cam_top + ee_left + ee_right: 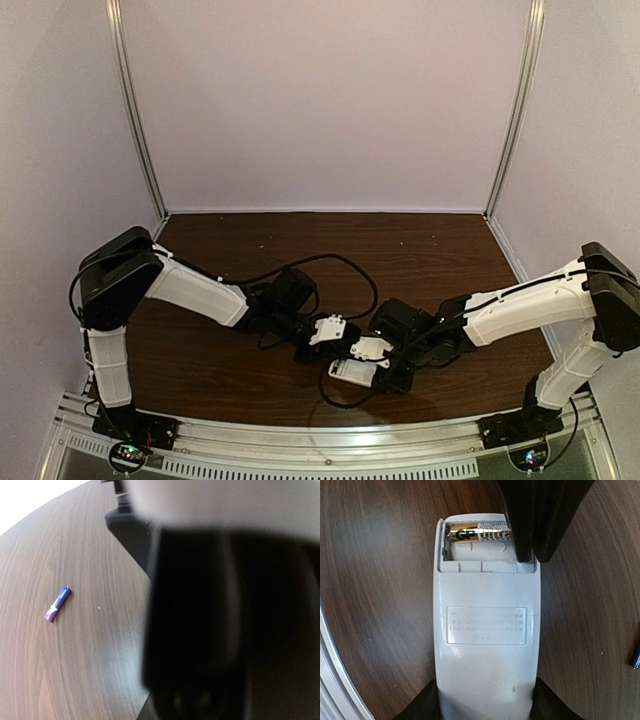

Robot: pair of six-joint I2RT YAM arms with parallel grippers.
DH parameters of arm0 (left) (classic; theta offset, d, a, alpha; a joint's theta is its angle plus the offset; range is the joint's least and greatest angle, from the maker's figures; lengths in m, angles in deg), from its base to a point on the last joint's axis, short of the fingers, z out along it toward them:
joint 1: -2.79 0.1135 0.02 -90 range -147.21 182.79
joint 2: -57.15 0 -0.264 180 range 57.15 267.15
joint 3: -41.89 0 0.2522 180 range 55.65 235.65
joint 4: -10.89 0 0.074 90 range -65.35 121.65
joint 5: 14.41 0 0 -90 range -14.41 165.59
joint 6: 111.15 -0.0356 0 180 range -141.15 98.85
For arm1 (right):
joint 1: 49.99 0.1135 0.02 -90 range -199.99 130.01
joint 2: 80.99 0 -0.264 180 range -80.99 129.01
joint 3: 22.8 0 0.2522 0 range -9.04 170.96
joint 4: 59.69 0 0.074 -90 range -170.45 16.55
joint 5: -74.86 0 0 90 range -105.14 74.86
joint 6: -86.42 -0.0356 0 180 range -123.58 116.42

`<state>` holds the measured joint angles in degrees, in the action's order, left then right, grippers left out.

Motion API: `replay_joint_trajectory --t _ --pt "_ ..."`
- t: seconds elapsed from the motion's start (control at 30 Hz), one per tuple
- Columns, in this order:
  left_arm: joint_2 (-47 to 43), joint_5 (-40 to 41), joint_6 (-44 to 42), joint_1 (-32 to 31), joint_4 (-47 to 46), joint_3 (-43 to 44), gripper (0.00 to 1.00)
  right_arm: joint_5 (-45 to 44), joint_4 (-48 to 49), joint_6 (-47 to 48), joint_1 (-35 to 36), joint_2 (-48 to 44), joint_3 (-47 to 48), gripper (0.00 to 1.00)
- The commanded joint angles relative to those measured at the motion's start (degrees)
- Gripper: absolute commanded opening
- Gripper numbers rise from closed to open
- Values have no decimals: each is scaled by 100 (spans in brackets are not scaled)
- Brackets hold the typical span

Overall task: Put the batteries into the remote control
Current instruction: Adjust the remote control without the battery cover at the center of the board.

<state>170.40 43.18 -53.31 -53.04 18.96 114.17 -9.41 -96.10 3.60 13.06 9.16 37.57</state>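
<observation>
1. Right gripper (484, 702), at the bottom of the right wrist view: its fingers are clamped on the two long sides of the remote control (485, 655), which is held back-up.
2. Whether the remote rests on the wooden table (375, 605) cannot be told.
3. An embossed label panel (486, 625) is seen mid-body. The battery compartment (475, 560) at the far end is uncovered.
4. The gold-brown battery (475, 534) is seated crosswise in the compartment's farther slot.
5. Left gripper (534, 550), entering from the top of the frame: its fingers are pressed together, with the tips set at that battery's right end.
6. The blue-purple battery (57, 604) is lying flat on the table, left of centre in the left wrist view, apart from both grippers.
</observation>
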Motion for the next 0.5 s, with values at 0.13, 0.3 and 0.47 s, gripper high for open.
replay_joint_trajectory --t 0.13,0.3,0.47 --pt "846 338 -180 -288 2044 -254 8 -1314 786 129 -302 -210 32 0" --pt "854 524 -279 -287 2195 -137 9 -1210 716 148 -300 -231 39 0" --pt "654 510 -210 -131 2280 91 11 -887 692 176 -292 -235 84 0"
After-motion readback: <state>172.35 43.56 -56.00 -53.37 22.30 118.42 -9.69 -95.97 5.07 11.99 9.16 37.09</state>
